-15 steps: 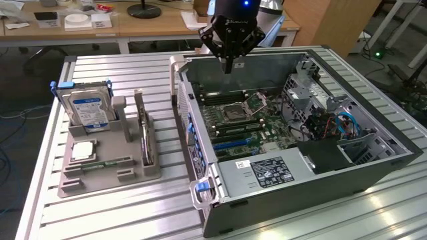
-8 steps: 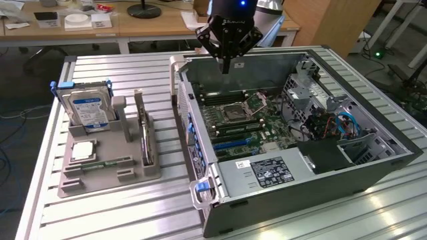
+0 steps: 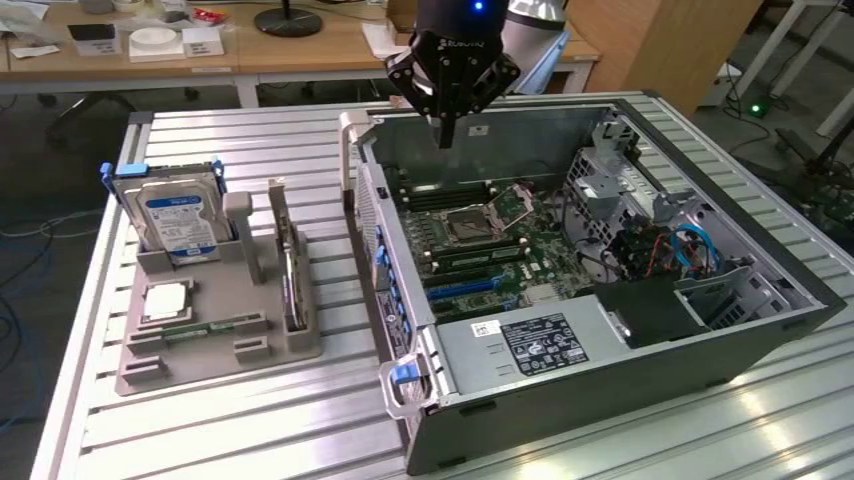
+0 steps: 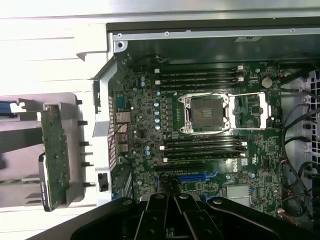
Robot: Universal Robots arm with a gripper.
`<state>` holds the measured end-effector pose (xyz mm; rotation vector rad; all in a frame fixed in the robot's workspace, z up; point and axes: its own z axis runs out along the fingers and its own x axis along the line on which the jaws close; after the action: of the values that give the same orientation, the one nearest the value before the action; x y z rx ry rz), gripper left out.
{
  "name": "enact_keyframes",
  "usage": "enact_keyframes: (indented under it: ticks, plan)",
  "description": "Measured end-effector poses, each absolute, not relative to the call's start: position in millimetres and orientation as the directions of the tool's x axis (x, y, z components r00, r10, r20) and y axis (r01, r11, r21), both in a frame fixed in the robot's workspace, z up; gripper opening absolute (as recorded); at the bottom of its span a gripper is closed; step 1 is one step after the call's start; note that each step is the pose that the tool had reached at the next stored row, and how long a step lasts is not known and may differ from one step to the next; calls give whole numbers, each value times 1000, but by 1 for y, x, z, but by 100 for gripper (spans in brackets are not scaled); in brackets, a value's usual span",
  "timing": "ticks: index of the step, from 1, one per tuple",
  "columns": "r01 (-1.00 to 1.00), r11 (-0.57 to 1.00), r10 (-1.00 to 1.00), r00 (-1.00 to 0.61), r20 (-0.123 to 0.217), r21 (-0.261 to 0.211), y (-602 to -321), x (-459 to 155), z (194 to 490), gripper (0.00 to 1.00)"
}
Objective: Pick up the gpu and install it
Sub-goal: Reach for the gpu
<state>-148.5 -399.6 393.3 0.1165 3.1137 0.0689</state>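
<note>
- On the slatted tabletop (image 3: 200, 430): open case (image 3: 747, 330) lying on its side, board (image 3: 487, 240) facing up, empty socket (image 3: 470, 228) near the middle, cables (image 3: 667, 250) bunched toward the exterior view's right.
- To the exterior view's left of the case: grey holder (image 3: 214, 350), with a hard drive (image 3: 174, 215) standing at the far end and a chip (image 3: 167, 300) and memory stick (image 3: 200, 328) lying flat nearer.
- In the holder's slot nearest the case: gpu (image 3: 291, 275), standing on a long edge, untouched.
- Long axis of the gpu far-to-near in the exterior view, roughly parallel to the case side; one flat face toward the hard drive, the other toward the case.
- Green face of the gpu (image 4: 54, 150) plain in the wrist view, lengthwise alongside the case side.
- Between gpu and board: pale wall (image 3: 374, 210) of the case, blue latch (image 3: 404, 375) at its near end.
- Above the far part of the board: gripper (image 3: 447, 135), pointing straight down, fingers together with nothing between them, well apart from the gpu.
</note>
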Motion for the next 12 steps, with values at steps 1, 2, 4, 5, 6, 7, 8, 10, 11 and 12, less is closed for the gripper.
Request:
enact_keyframes:
  ticks: [1, 2, 4, 5, 6, 7, 8, 10, 11, 12]
  plan:
    - [74, 996, 75, -997, -23, 45, -400, -149, 393, 11]
    - [74, 996, 75, -997, -23, 45, -400, -150, 393, 11]
    - [74, 996, 75, -997, -23, 45, -400, -151, 393, 11]
    - [74, 996, 75, -997, -23, 45, -400, -152, 393, 11]
    - [74, 996, 75, -997, -23, 45, -400, -153, 393, 11]
    - [74, 996, 75, -997, -23, 45, -400, -153, 393, 11]
    - [74, 996, 75, -997, -23, 45, -400, -154, 393, 11]
    - [74, 996, 75, -997, -23, 45, -400, -155, 393, 11]
    - [74, 996, 75, -997, -23, 45, -400, -156, 393, 11]
    - [74, 996, 75, -997, -23, 45, -400, -157, 393, 11]
